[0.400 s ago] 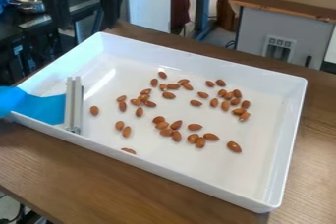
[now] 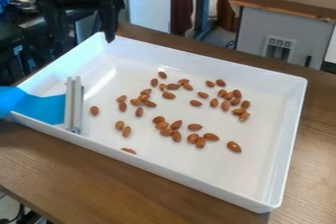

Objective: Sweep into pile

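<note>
The end effector (image 2: 86, 42) was held over the far left corner of the white tray (image 2: 197, 182), its fingers set wide apart with nothing gripped between them. The tray was supported on the wooden worktop (image 2: 98, 183). Inside it, the almonds (image 2: 177, 136) were strewn in loose clusters across the middle and toward the right of the view, with a single almond (image 2: 95, 110) left just beside the sweeping tool and another almond (image 2: 128, 151) by the near wall.

The tool's pale, straight-edged handle (image 2: 73, 104) was placed at the tray's left end, and its blue blade (image 2: 41, 107) was extended out over the wall.

The step in hand was judged to be the approach to the tool; no pile had been formed, and the sweeping was still to be done. For the next move, the end effector needed to be lowered to the handle, lined up across it and closed firmly. The blade would then have to be kept flat on the tray floor and pushed rightward, so that the nearest almonds were gathered without being ridden over or slipped past at the blade's ends.
</note>
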You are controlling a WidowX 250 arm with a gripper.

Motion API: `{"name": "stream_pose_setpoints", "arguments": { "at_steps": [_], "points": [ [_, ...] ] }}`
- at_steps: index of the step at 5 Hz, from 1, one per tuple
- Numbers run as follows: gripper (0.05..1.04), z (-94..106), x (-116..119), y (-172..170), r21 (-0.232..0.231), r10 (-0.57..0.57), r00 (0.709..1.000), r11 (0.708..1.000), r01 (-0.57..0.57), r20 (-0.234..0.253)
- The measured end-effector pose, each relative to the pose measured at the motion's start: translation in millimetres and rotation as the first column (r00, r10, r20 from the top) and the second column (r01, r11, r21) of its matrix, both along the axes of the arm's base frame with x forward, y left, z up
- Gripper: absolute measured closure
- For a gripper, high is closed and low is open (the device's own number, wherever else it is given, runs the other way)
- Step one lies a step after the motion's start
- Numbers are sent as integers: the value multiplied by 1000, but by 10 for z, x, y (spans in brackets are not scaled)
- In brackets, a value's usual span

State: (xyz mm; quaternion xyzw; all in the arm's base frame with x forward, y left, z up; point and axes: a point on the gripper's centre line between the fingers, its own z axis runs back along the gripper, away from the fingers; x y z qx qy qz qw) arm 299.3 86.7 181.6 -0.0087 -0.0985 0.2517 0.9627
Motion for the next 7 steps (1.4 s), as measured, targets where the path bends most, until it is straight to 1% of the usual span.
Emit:
{"name": "stream_pose_setpoints", "arguments": {
  "at_steps": [1, 2, 3, 4, 5, 6, 7],
  "points": [
    [84, -163, 11, 66, 46, 2, 1000, 999, -3, 23],
    [84, -362, 50, 87, 72, -14, 997, 997, 9, 79],
    [84, -480, 54, 107, 84, 0, 994, 996, -9, 107],
    [84, -641, 50, 166, 87, 36, 994, 995, -45, 101],
    [84, -735, 75, 242, 100, 68, 992, 992, -78, 104],
    [84, -858, 69, 299, 119, 76, 992, 989, -87, 97],
    [84, -903, 63, 367, 122, 87, 991, 988, -99, 107]
  ]
}}
